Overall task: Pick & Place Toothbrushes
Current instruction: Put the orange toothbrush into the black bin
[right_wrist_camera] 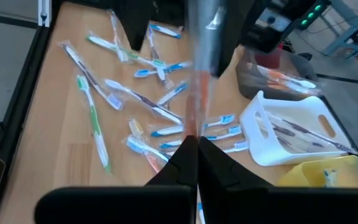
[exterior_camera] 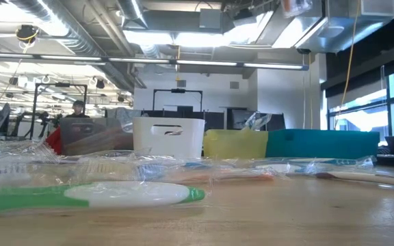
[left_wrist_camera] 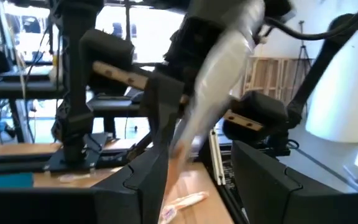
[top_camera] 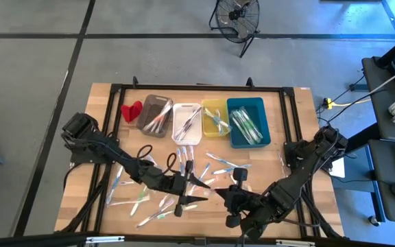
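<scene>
Right pincer (right_wrist_camera: 196,149) sat over the near middle of the worktop (top_camera: 300,137), fingers pressed together on the lower end of a wrapped toothbrush (right_wrist_camera: 201,74) — orange-tinted, standing up from the fingertips, blurred in the right wrist view. Left pincer (top_camera: 181,199) hovered just beside it, toward the left, over the scatter. Its fingers (left_wrist_camera: 148,180) stood apart, with a clear-wrapped toothbrush (left_wrist_camera: 219,74) running up between them; contact with either finger could not be read, so a grip was not confirmed.

Loose toothbrushes (top_camera: 149,199) — white with green, blue and pink — lay spread across the near half of the worktop, several touching or crossing. Along the far side stood four bins in a row, each holding toothbrushes: grey bin (top_camera: 155,114), white bin (top_camera: 187,122), yellow bin (top_camera: 216,116), teal bin (top_camera: 247,121). A small red object (top_camera: 131,110) lay just beside the grey bin.
</scene>
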Robot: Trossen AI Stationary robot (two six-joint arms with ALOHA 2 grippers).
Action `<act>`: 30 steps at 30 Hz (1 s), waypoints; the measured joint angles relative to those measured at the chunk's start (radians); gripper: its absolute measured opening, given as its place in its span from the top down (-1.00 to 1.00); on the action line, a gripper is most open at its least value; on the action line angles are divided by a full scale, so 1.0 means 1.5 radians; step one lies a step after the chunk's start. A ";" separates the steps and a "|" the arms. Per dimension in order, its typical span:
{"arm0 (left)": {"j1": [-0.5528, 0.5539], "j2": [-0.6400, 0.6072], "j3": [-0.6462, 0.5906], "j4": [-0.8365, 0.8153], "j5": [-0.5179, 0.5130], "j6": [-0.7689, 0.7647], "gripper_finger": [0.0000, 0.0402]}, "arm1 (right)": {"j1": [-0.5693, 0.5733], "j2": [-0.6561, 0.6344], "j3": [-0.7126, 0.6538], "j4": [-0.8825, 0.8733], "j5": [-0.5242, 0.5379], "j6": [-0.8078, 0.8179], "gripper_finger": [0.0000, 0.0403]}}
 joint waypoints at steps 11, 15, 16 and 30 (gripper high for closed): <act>0.024 0.000 0.000 0.021 0.008 0.028 0.15 | -0.011 0.000 0.000 0.019 -0.028 -0.018 1.00; 0.027 0.000 0.000 0.016 0.010 0.029 0.25 | -0.010 0.000 0.000 0.019 -0.030 -0.020 1.00; 0.026 0.000 0.000 0.016 0.010 0.033 0.30 | -0.010 0.000 0.000 0.019 -0.030 -0.020 1.00; 0.025 0.000 0.000 -0.007 0.020 0.086 0.95 | -0.016 0.001 0.000 0.024 -0.098 0.000 0.63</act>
